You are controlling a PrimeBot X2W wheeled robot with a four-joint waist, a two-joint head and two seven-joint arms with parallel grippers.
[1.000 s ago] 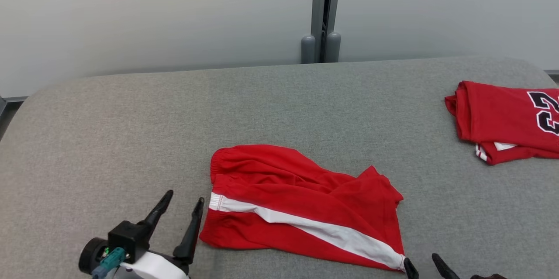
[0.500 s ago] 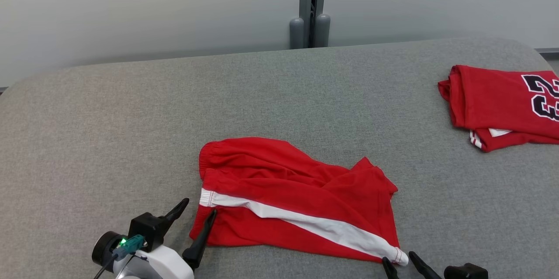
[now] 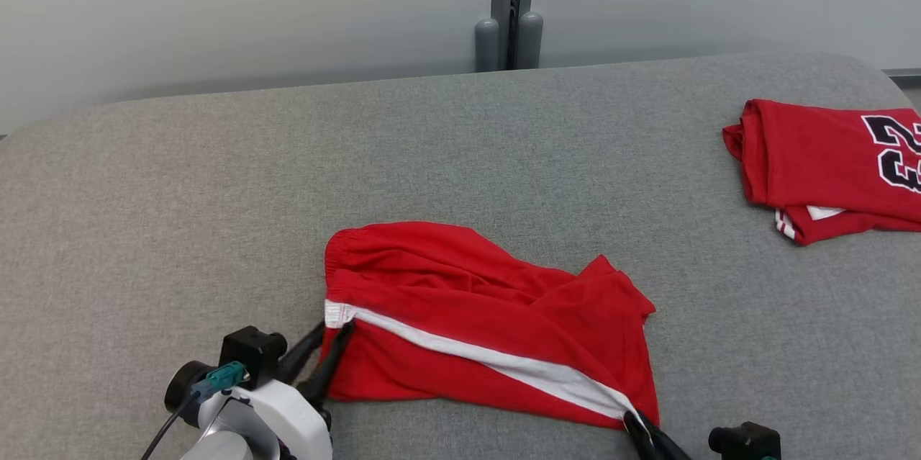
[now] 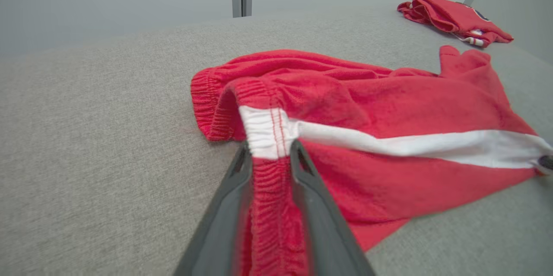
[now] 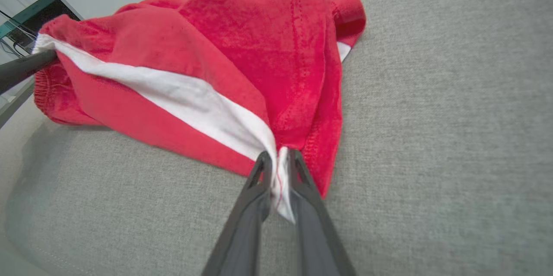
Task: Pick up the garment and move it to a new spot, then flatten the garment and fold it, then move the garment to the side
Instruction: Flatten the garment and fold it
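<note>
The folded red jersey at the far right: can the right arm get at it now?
Probably not yet: the right gripper is clamped on a corner of the red shorts. The way itself looks free, with bare grey surface up to the folded red jersey.

Left tool (image 3: 334, 330) and right tool (image 3: 634, 422) clasp red shorts (image 3: 468, 301) at near corners.

Only one mark reads: black numerals (image 3: 894, 152) w/ white outline on the folded red jersey (image 3: 806, 158), far right of head view. Upper digit is a 2; lower one, cut by the frame edge, prob. a 3.
</note>
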